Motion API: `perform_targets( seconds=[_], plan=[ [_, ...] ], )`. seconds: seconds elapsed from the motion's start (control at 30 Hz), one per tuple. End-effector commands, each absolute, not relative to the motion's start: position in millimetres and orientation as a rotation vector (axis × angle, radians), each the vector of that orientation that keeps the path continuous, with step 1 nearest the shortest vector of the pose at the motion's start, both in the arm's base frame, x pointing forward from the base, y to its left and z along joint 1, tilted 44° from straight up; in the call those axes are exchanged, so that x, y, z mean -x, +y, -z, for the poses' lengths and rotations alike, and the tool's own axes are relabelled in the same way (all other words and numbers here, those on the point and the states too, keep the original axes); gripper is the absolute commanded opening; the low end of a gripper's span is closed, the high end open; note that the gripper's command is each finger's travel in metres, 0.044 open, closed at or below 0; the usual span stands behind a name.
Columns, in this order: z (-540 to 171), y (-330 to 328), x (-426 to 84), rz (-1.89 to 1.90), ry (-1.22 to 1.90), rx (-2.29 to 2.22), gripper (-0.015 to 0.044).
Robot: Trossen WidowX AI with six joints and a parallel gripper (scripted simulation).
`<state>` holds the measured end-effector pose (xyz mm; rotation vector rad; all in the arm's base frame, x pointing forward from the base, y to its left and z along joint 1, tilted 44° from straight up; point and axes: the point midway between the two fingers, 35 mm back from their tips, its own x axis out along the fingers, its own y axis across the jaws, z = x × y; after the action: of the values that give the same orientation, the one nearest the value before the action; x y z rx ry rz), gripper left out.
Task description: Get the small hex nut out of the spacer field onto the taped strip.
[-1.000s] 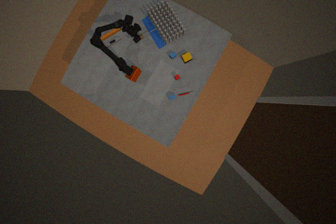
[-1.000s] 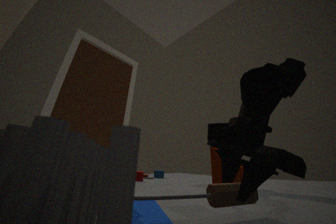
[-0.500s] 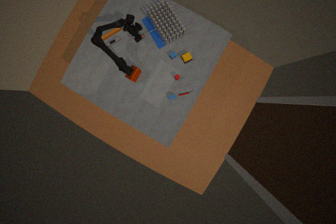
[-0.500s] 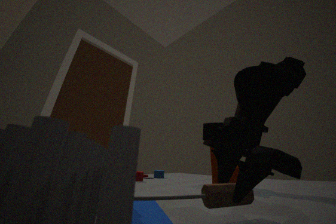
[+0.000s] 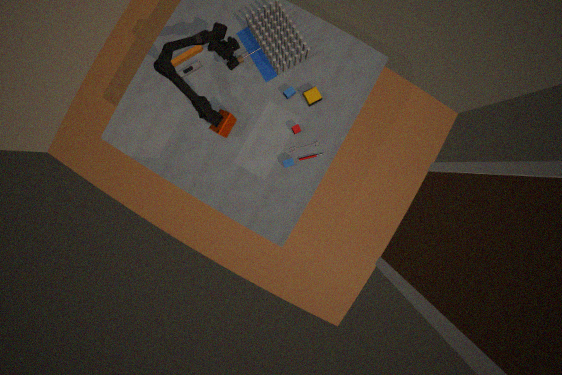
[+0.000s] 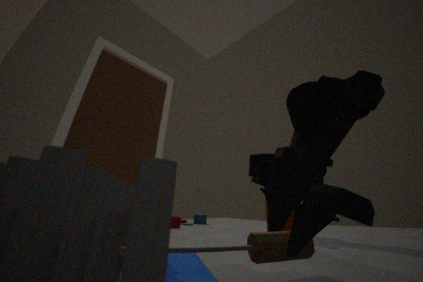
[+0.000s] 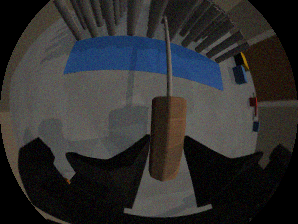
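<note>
My gripper [image 5: 239,60] [image 7: 166,138] is shut on the wooden handle [image 6: 268,247] of a thin-rod tool, held level and low above the table in front of the field. The tool's metal rod [image 6: 211,249] [image 7: 169,65] reaches across the blue taped strip [image 5: 268,73] [image 6: 188,267] [image 7: 145,57]. Its far end reaches the front of the standing metal spacers [image 5: 277,35] [image 6: 152,205] [image 7: 131,20], and in the wrist view the tip shows between spacers. The spacers stand upright in rows. The hex nut cannot be made out in any view.
Blue blocks [image 5: 289,92] [image 5: 288,162], a yellow block [image 5: 313,96] and a red block [image 5: 296,129] lie right of and below the field in the top view. A red pen-like tool [image 5: 310,156] and a thin wire-like tool [image 5: 304,146] lie near the lower blue block.
</note>
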<state>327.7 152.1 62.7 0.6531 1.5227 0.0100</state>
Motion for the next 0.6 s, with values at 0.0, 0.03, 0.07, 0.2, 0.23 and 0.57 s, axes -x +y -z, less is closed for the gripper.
perform_targets(
  seconds=[0.0,0.03,0.07,0.2,0.23,0.57],
  plan=[
    [-63.0,151.0,-332.7,-0.016,1.516,-0.655,0.0],
    [-62.8,150.8,-333.3,-0.016,1.516,-0.655,0.0],
    [-62.5,150.7,-334.0,-0.016,1.516,-0.655,0.0],
    [-61.6,150.0,-336.6,-0.016,1.516,-0.655,0.0],
    [-61.3,149.8,-337.2,-0.016,1.516,-0.655,0.0],
    [-59.0,148.0,-343.6,-0.016,1.516,-0.654,0.0]
  ],
)
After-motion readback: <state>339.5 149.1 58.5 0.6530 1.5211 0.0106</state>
